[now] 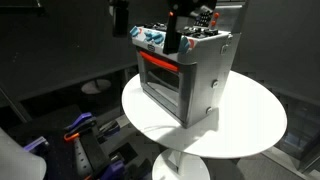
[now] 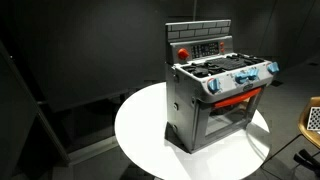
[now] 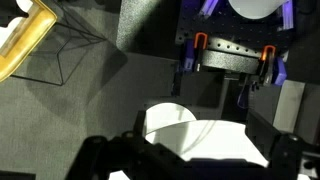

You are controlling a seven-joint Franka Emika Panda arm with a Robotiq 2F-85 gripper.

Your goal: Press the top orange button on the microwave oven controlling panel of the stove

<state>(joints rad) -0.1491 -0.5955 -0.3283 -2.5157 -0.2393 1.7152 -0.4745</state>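
One gripper [image 3: 195, 165] enters from the bottom of the wrist view, two dark fingers [image 3: 100, 155] with jaws spread wide. One round white table [image 3: 190, 128] shows its curved rim between the jaws and just ahead of them. Further ahead is dark floor and a black frame [image 3: 232, 55] with two orange clamps [image 3: 200, 42].

One silver-grey stove [image 2: 215, 95] stands on the table in both exterior views. Its base comes near the rim on one side, with bare white top open on the others. It has one dark oven window below a red-orange handle and a row of blue-white knobs [image 2: 240, 78], too small to count. One dark panel [image 2: 207, 47] stands upright at its back, dotted with tiny pale buttons, with larger red-orange ones beside it. How far the stove is from the jaws cannot be told
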